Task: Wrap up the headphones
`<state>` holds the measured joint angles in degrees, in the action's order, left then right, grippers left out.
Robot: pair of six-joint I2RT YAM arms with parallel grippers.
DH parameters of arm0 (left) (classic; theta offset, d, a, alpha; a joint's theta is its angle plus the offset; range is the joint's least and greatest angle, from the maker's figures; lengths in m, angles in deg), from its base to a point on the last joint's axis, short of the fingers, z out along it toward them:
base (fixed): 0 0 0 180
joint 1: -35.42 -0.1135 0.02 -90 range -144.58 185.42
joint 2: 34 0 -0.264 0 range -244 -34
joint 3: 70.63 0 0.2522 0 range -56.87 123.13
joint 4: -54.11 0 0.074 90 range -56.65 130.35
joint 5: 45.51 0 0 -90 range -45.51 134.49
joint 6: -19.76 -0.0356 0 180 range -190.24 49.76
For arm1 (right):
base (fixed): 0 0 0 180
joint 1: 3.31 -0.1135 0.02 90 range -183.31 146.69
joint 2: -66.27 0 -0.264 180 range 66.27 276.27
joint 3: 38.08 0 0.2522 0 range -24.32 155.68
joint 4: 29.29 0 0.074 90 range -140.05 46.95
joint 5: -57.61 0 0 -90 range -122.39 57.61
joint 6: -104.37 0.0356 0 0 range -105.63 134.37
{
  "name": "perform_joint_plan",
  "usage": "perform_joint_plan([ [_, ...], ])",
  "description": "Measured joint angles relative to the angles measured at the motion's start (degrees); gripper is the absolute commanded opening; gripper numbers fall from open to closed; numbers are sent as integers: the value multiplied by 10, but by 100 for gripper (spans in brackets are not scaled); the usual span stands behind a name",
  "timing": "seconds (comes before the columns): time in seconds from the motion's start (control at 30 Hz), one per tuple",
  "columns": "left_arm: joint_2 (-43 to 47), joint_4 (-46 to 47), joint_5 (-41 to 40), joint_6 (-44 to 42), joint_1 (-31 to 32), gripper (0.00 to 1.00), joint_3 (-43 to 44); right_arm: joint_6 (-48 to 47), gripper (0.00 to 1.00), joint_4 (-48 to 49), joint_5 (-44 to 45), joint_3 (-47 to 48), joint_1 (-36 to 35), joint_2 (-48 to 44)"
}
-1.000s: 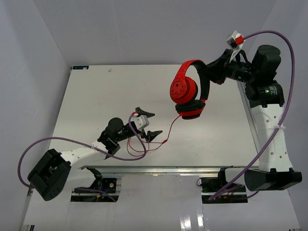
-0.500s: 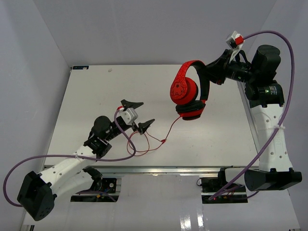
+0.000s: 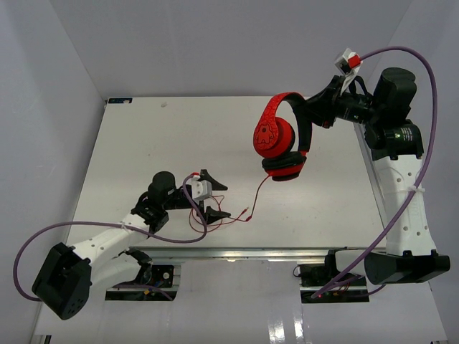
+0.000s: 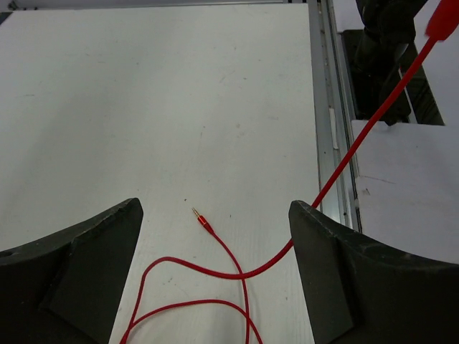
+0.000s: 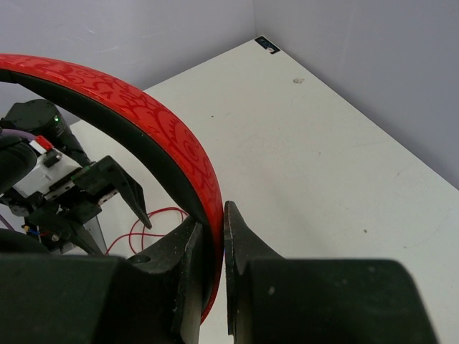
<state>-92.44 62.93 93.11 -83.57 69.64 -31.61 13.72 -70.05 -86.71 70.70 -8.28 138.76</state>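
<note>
holding headphones [image 3: 276, 136] aloft in right end effector [image 3: 307, 115]

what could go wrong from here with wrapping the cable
1. The right claw pinches only the narrow band of the headphones, which hang in the air; a quick move might make them swing or slip.
2. The thin red cable lies in loose loops on the table below the open left claw, with its plug free; closing here may catch two strands, or none.
</note>
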Motion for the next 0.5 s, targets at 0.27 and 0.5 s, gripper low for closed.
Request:
perform_joint_plan([
  [0.27, -54, -37, 5, -47, -1, 88, 0, -2, 8, -3, 2, 22, -5, 0],
  [0.5, -43, -53, -20, -67, -4, 89, 0, -2, 8, -4, 2, 35, -7, 1],
])
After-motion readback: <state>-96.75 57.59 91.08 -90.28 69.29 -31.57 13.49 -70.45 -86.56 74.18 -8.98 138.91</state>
